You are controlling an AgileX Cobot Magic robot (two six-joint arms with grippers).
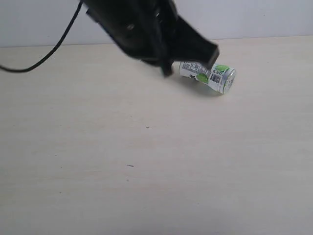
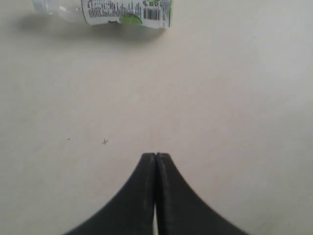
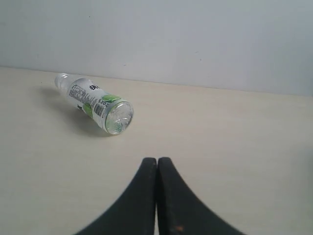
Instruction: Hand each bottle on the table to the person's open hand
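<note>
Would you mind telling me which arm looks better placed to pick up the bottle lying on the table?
Probably left. The left gripper looks down at the bottle side-on, so it could close across the body. The right gripper faces the base obliquely. Both are shut and must open first.

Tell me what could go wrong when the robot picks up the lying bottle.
The bottle lies on its side on the smooth table, so a nudge could roll it away.
Both pairs of jaws are shut; unless they open first, they would probably push the bottle instead of gripping it.
</note>
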